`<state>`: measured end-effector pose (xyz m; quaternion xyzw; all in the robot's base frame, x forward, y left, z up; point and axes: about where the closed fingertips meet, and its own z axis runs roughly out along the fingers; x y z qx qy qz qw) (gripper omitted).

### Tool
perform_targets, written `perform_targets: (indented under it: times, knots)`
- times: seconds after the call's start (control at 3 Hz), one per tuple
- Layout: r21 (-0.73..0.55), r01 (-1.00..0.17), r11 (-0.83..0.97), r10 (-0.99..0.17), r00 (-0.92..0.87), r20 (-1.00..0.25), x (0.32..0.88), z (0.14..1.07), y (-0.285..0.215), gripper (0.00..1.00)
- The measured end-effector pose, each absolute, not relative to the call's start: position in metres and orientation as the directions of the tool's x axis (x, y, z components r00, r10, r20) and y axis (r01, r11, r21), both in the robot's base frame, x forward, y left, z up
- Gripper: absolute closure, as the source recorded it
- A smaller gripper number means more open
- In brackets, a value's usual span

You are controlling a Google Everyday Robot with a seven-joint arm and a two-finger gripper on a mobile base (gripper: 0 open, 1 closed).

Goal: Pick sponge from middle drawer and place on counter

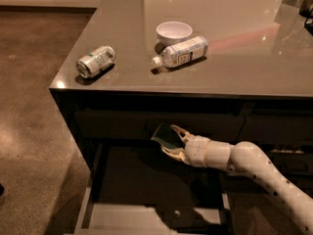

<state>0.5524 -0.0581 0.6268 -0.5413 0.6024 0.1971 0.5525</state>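
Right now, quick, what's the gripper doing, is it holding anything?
Gripper: fingers shut on the sponge, above the open middle drawer, below the counter edge.

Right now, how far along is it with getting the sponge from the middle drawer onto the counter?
Done: the middle drawer stands open and the sponge is off its floor. In hand: the pincer grips the sponge, holding it above the open drawer and below the counter edge. Left: raise it over the counter and set it down.
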Motion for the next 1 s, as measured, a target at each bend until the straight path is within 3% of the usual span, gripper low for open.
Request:
perform_targets:
  times: [1.0]
  knots:
    - [-0.481, -0.857, 0.184, -0.418, 0.374, -0.828, 0.523, 0.738, -0.113, 1.0]
